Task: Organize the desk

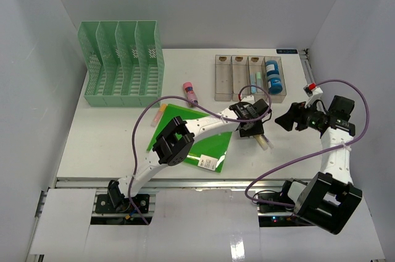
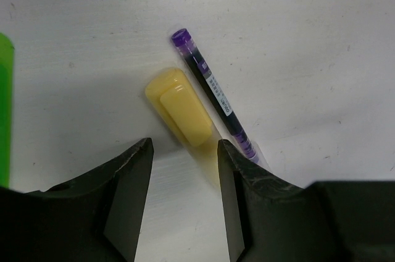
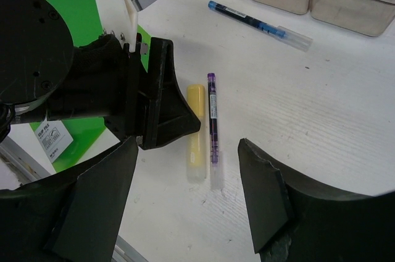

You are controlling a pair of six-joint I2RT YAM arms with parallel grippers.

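Here, clear tray [image 1: 223, 86] on desk [image 1: 105, 135], blue items [image 1: 274, 81] in rightmost compartment

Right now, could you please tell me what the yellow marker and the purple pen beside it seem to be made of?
Yellow marker: probably opaque plastic, satin finish, given its smooth moulded shape and soft sheen. Purple pen: probably clear glossy plastic barrel, since a dark core shows through.

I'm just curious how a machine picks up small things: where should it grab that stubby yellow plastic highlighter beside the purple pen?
Across the middle of the stubby yellow plastic highlighter, from straight above: it lies flat and is narrow. The slim purple pen lies close alongside, so one finger must slip between them.
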